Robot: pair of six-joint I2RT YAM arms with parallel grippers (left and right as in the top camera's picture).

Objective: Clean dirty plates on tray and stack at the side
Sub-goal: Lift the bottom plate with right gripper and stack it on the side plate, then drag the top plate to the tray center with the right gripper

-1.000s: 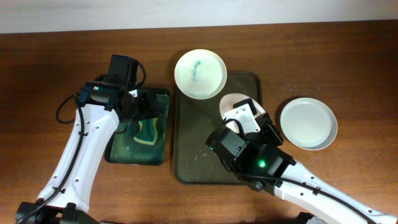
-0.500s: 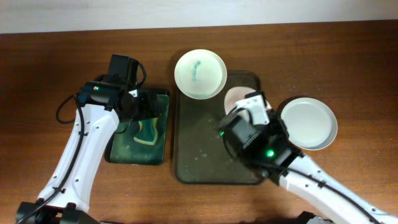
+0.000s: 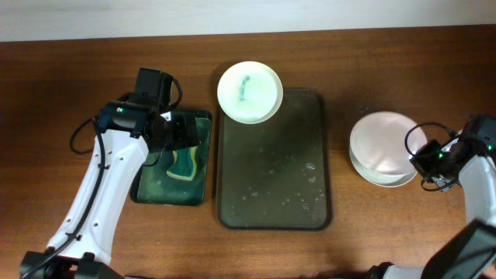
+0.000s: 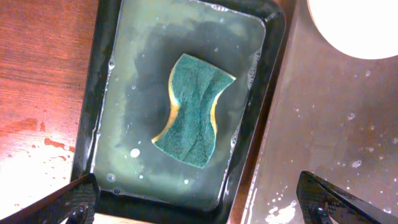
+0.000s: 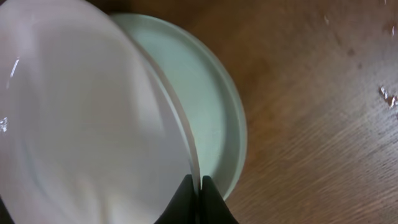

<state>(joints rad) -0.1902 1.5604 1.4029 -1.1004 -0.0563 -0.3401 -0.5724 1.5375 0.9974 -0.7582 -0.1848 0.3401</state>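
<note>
The big olive tray [image 3: 271,170] is wet with droplets and has just one plate on it. That's the smeared plate [image 3: 249,92], with a teal streak in the middle, sitting at the tray's far left corner and hanging over the rim.

Right of the tray, on the bare tabletop [image 3: 403,70], the bottom plate [image 3: 385,180] lies flat. The top plate [image 3: 378,141] sits over it at a tilt, and I can't tell if the two touch. The right gripper [image 5: 198,198] is pinched tight on the top plate's rim, on the side away from the tray.

Just left of the tray there's a smaller green tray [image 4: 99,93] of murky water with a sponge [image 4: 193,106] lying in it. The left gripper [image 4: 199,202] hangs above that, fingers wide apart, holding nothing.
</note>
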